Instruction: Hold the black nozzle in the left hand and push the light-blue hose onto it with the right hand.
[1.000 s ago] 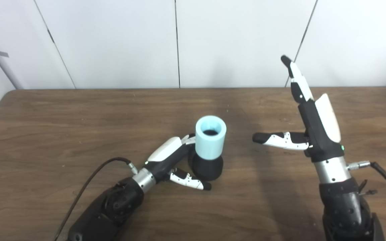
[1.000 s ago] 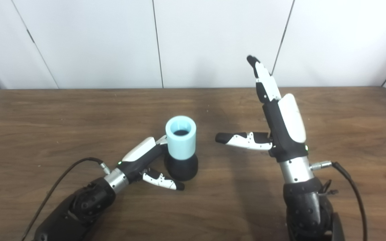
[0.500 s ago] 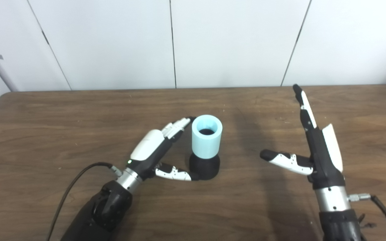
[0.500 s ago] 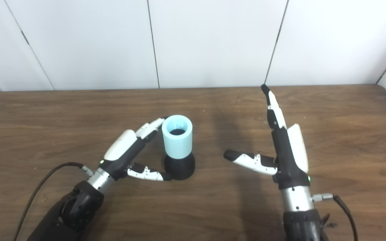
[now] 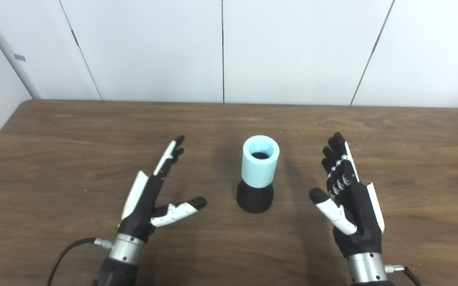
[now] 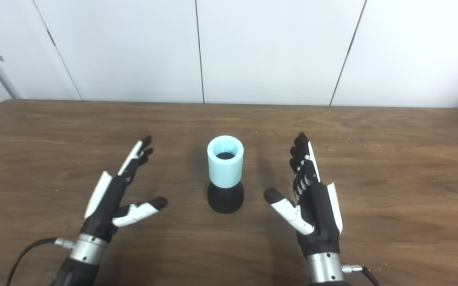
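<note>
The light-blue hose (image 5: 260, 165) is a short tube seated upright on the black nozzle (image 5: 255, 198), which stands on the wooden table (image 5: 74, 135) near its middle. They also show in the right eye view, hose (image 6: 225, 166) and nozzle (image 6: 225, 198). My left hand (image 5: 151, 197) is open and empty, to the left of the nozzle and apart from it. My right hand (image 5: 348, 202) is open and empty, to the right of the nozzle and apart from it. Neither hand touches the hose or the nozzle.
White wall panels (image 5: 221, 47) rise behind the table's far edge. A black cable (image 5: 70, 254) trails from my left wrist at the table's front.
My left hand has let go of the nozzle and pulled back to the left. My right hand has lowered and drawn back toward the front. The camera view has shifted.
</note>
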### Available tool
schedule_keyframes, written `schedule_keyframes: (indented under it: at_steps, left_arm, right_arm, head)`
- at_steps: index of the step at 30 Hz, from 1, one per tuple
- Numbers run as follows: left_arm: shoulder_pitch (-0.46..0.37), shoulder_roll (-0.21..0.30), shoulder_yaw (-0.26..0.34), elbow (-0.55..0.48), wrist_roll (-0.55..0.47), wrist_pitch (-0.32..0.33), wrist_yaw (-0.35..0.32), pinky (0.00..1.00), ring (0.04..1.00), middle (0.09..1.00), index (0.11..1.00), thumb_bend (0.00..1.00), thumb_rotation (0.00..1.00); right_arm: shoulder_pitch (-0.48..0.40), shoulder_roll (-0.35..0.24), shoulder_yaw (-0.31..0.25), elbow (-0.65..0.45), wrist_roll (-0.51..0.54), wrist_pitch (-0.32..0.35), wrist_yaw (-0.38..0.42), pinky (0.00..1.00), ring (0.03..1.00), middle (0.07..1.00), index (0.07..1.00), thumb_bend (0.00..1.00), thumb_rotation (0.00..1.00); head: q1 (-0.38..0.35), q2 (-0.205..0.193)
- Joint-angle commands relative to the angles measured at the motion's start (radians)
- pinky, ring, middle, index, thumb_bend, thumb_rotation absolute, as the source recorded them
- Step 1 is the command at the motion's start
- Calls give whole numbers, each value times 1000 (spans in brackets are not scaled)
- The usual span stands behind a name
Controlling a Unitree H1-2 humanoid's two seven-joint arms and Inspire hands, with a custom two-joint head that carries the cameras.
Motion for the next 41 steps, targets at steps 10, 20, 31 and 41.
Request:
schedule_keyframes:
  at_steps: [10,20,31,41]
  left_arm:
    - [49,-94,3,-71,-269,191,-38,1000,998,1000,1000,999,870]
    - [35,-133,19,-107,-494,407,6,1000,1000,1000,1000,944,889]
    - [37,-94,-12,-91,-401,327,37,1000,1000,1000,1000,900,888]
    - [34,-63,-59,-35,-152,137,39,1000,1000,1000,1000,921,893]
  right_arm:
    - [4,-37,-39,83,28,-24,12,890,956,992,990,662,543]
    - [-13,-38,-59,122,-43,-12,-12,883,947,980,946,656,554]
    - [-9,-37,-50,117,-145,-38,-25,922,951,973,956,704,608]
    - [-10,-41,-52,132,-38,-91,12,877,969,1000,1000,686,693]
  head:
    - [-9,-23]
    - [-12,-28]
    - [-18,-24]
    - [-15,-25]
